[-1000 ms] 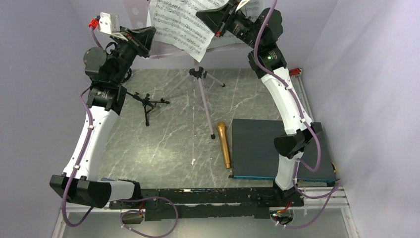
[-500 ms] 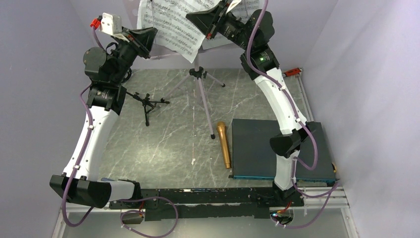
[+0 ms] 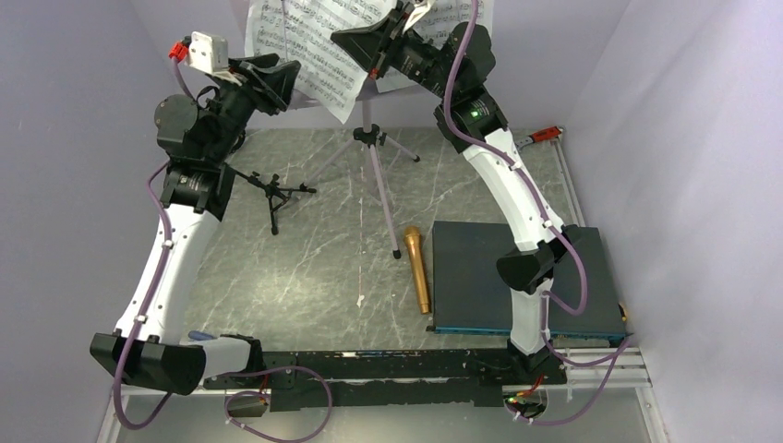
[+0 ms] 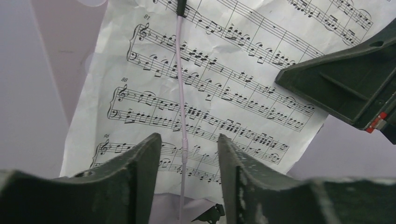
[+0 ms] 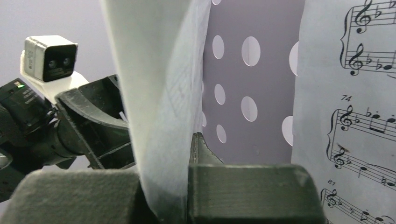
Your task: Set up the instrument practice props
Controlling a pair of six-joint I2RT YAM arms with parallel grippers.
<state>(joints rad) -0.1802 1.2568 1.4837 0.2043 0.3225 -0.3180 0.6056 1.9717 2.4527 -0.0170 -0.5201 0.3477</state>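
**Seating a page (image 3: pixel 307 41) on the stand (image 3: pixel 369 138)**

At the table's 12 o'clock, my right gripper (image 5: pixel 163 186) pinches the page before the stand. My left gripper (image 4: pixel 186 154) waits open and empty at its 11 o'clock. Next, I lay the page flat, then release.

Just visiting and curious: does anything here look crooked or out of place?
The sheet-music page pinched in the right gripper hangs tilted and creased, not flat on the music stand. The gold microphone lies on the table, apart from its mic stand.
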